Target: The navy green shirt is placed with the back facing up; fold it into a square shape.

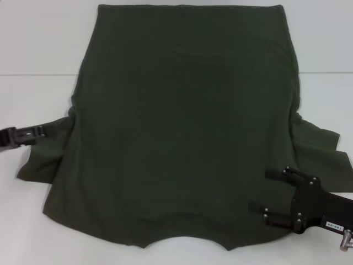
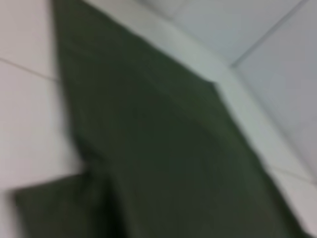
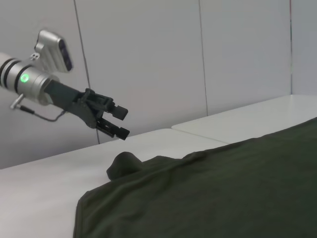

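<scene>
Looking across the scene: we take the navy green shirt [image 1: 182, 132] as our landmark and read from its left side to its right.
Left gripper: our left gripper [image 1: 41, 131] sits at the shirt's left sleeve, pointing toward the cloth; from the right wrist view it hangs above the worktop [image 1: 38, 44] with its two fingers [image 3: 119, 112] wide apart and nothing between them.
Left sleeve: it spreads out to the shirt's left, flat on the worktop, with the left gripper just beside its upper edge.
Shirt: we see it lying spread flat on the white worktop, plain dark side up, filling the middle of the head view; the collar curve is at the near edge and the straight hem at the far edge.
Right sleeve: it fans out from the shirt's right side, lying on the worktop.
Right gripper: our right gripper [image 1: 265, 192] is over the shirt's near right corner, beside the right sleeve; its two fingers [image 1: 274, 174] are wide apart, pointing toward the shirt's middle, and they hold nothing.
</scene>
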Controlling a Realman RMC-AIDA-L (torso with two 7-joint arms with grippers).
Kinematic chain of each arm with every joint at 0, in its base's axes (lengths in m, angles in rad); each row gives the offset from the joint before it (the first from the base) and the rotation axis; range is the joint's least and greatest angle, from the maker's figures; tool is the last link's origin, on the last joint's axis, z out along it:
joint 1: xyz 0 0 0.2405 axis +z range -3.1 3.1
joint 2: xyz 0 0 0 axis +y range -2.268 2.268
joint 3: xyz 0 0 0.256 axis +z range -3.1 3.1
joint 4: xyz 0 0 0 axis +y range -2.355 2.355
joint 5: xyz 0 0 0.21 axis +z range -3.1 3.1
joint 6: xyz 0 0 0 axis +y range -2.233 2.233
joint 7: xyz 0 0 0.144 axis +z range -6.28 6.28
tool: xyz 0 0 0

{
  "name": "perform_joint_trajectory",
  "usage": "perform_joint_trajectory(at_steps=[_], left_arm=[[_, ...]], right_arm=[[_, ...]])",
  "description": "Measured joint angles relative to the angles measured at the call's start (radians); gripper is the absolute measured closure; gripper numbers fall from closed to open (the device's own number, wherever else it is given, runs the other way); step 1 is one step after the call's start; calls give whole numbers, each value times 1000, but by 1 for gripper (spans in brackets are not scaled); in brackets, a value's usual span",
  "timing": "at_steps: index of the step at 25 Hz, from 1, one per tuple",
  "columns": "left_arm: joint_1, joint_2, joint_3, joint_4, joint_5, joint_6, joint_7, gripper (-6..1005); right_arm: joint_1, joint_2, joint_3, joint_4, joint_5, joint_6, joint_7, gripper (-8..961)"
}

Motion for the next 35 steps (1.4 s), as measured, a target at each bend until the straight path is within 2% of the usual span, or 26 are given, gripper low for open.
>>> perform_joint_trajectory(at_steps=[1, 6, 11, 17, 26, 35], left_arm=[[-12, 9, -1, 21, 52, -36, -35, 99], [-28, 13, 7, 29, 114, -108, -45, 100], [-27, -1, 54, 4, 130, -225, -40, 99], [-24, -22, 80, 1, 151, -286, -35, 99], [-27, -34, 112, -10, 153, -290, -30, 100], [-34, -43, 148, -11, 153, -290, -26, 186]], right_arm=[[0, 0, 0, 0, 0, 1, 0, 27], [0, 0, 0, 4, 0, 5, 3, 27], [0, -1, 0, 12, 0, 7, 6, 27], [0, -1, 0, 12, 0, 9, 7, 27], [0, -1, -2, 12, -3, 9, 7, 27], [-2, -1, -2, 12, -5, 9, 7, 28]])
